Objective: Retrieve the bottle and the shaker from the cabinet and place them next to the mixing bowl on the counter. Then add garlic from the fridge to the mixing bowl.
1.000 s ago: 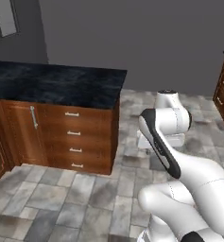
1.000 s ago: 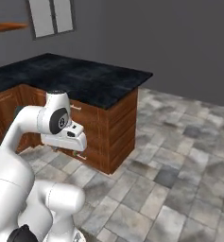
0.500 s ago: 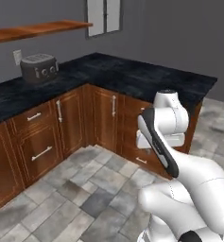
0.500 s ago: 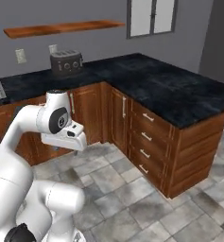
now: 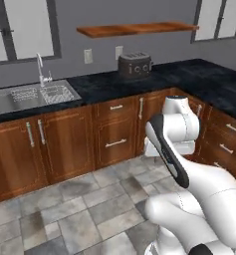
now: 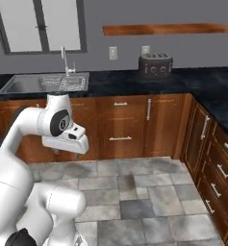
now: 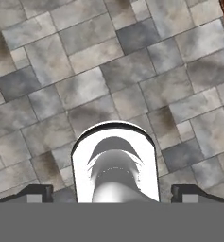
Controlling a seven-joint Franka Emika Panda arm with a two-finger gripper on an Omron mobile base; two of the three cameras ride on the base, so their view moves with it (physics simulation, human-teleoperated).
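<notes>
Along the back wall, the dark speckled desk (image 5: 104, 87) runs over brown wooden cabinets (image 5: 117, 132) with silver handles and turns a corner at the right. A steel sink (image 5: 27, 97) with a tall tap (image 5: 41, 69) is set into the desk toward its left end, and a dark toaster (image 5: 135, 64) stands near the desk's back edge, closer to the corner, under a wooden shelf (image 5: 137, 30) on the grey wall. Two wall sockets (image 6: 113, 53) sit between tap and toaster. No bottle, shaker, bowl or garlic can be made out on the desk. The white arm (image 6: 57, 126) is folded in front of the cabinets, its hand pointing down at the grey stone floor tiles (image 7: 99, 85). The fingers (image 7: 35, 193) stand wide apart at the bottom corners of the hand view, holding nothing.
</notes>
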